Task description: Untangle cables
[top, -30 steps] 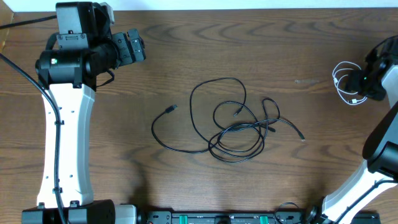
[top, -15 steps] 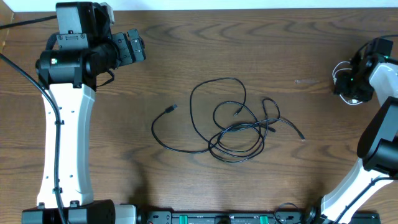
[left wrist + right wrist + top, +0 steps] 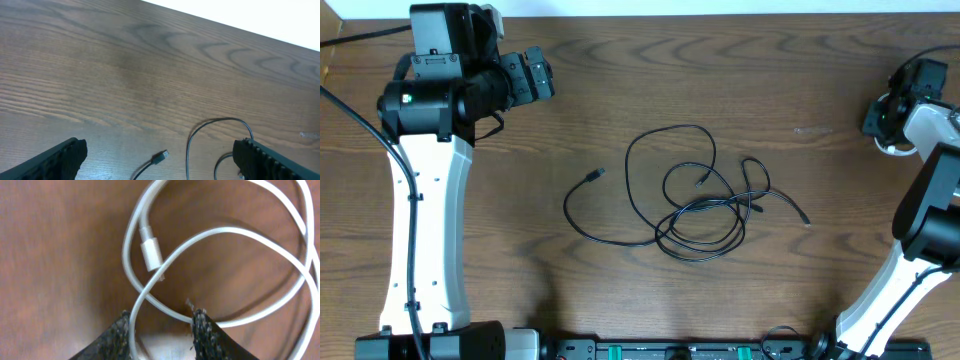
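A loose tangle of black cords (image 3: 705,204) lies on the brown wooden table (image 3: 620,80), a little right of the middle of the overhead frame. Several loops overlap and cross one another there. One strand sweeps out to the left in a wide curve and ends in a small plug (image 3: 597,175) lying free on the wood. Another thin end trails off to the lower right of the heap.

The left gripper (image 3: 542,75) is in the upper left of the overhead frame, well apart from the tangle. In its own wrist view, the left gripper (image 3: 159,147) has its fingers spread wide with nothing held between them. That view also shows the small plug (image 3: 161,157) at the lower middle of the frame. An arc of black cord (image 3: 220,119) sits to the right of the plug.

The right gripper (image 3: 882,125) is at the far right edge of the overhead frame, over the white cord (image 3: 888,150), of which only a sliver shows. In the right wrist view, the white cord (image 3: 225,230) lies coiled in overlapping loops, with its plug end (image 3: 150,255) in the upper middle. The right gripper (image 3: 162,332) has its two dark fingers (image 3: 122,337) at the bottom of the frame. They stand partly apart, with a strand of the coil running down between them. The gap looks wider than the cord, so it does not seem pinched, though the blur makes that hard to confirm.
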